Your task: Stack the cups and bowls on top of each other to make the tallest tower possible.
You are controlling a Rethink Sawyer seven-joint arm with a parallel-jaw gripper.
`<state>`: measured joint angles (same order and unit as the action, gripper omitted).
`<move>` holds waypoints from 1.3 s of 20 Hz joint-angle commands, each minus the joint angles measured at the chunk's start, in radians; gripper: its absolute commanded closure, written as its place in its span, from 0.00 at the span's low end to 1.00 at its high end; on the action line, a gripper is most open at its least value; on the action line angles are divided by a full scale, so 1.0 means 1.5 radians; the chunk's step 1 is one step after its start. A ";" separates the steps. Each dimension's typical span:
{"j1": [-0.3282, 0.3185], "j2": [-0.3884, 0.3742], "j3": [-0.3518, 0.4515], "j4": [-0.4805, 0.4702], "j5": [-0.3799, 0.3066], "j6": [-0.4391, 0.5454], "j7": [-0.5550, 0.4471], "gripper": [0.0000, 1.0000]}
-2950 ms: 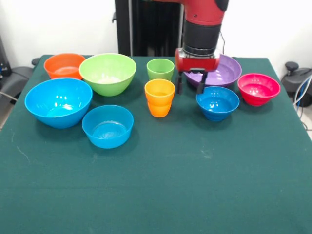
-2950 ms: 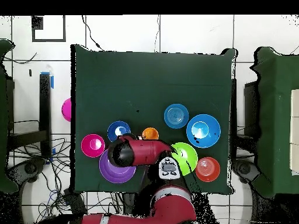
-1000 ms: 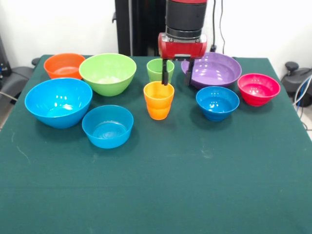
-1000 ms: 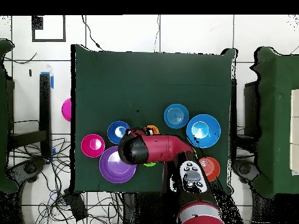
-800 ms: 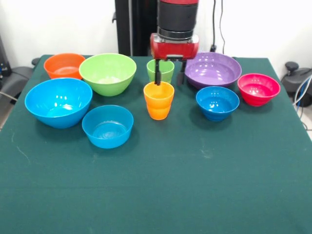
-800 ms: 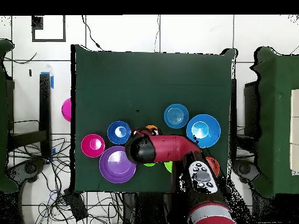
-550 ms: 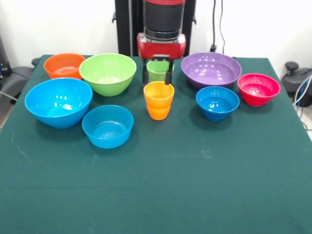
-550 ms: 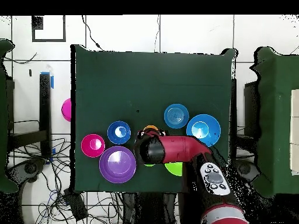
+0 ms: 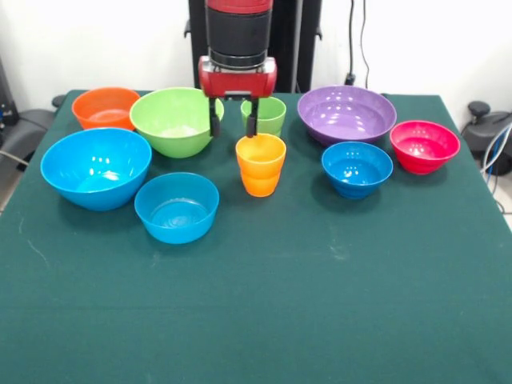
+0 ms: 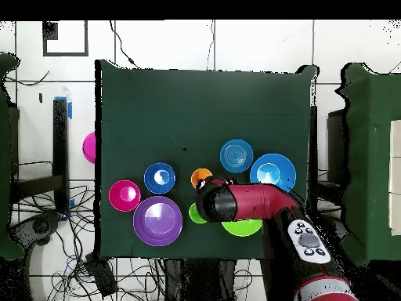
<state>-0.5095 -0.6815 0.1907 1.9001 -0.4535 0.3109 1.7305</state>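
The gripper [image 9: 233, 126] hangs with its fingers spread apart and empty, between the lime bowl [image 9: 176, 120] and the green cup [image 9: 265, 114], just behind the orange cup [image 9: 261, 162]. Nothing is stacked: the big blue bowl [image 9: 96, 167], orange bowl [image 9: 105, 106], purple bowl [image 9: 346, 114], pink bowl [image 9: 424, 146] and two small blue bowls [image 9: 177, 207] [image 9: 357, 168] sit singly on the table [image 9: 320, 304].

Seven bowls [image 9: 96, 166] and two cups [image 9: 262, 163] stand on one table [image 9: 320, 304].
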 commanded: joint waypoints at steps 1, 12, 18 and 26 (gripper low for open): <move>-0.033 0.054 0.101 -0.013 -0.079 0.062 -0.131 0.00; -0.079 0.098 0.152 -0.055 -0.125 0.087 -0.148 0.00; -0.106 0.090 0.184 -0.080 -0.130 0.144 -0.189 0.00; -0.129 0.054 0.214 -0.073 -0.134 0.201 -0.198 0.00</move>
<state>-0.6953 -0.5941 0.4029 1.8432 -0.5643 0.4911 1.7305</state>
